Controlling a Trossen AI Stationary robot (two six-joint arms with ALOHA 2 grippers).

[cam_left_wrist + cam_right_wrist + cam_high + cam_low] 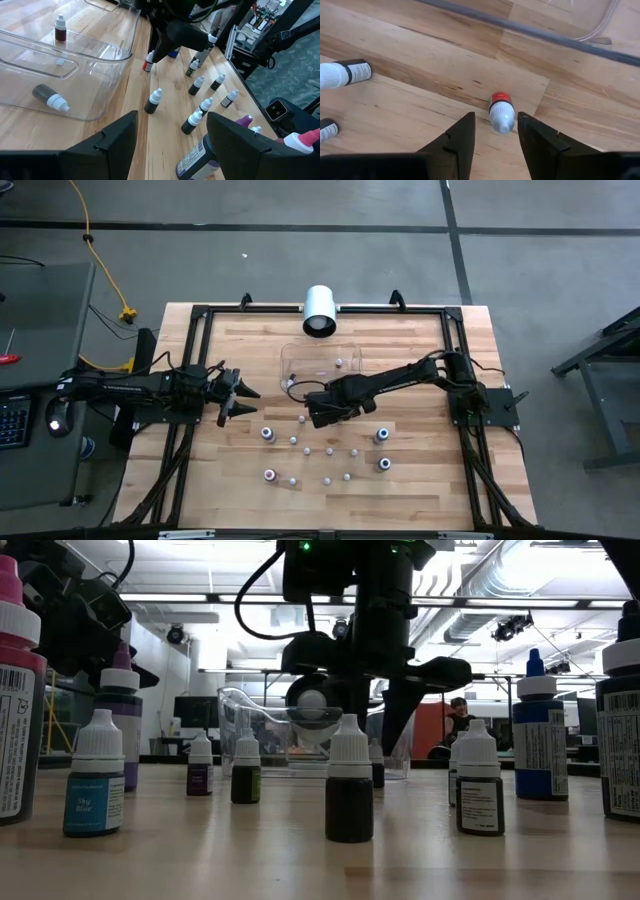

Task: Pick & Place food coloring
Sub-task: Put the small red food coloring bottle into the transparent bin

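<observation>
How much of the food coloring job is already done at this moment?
Done: two bottles are in the clear tray, one upright, one lying. In hand: the right gripper straddles a red-labelled bottle, fingers not touching it. Left: many bottles on the table; the left gripper waits open.

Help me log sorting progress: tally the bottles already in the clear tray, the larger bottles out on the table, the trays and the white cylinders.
Bottles in the tray: 2 (one upright, one lying down)
Larger bottles on the table: 4
Clear tray: 1
White cylinder: 1
Total: 8
</observation>
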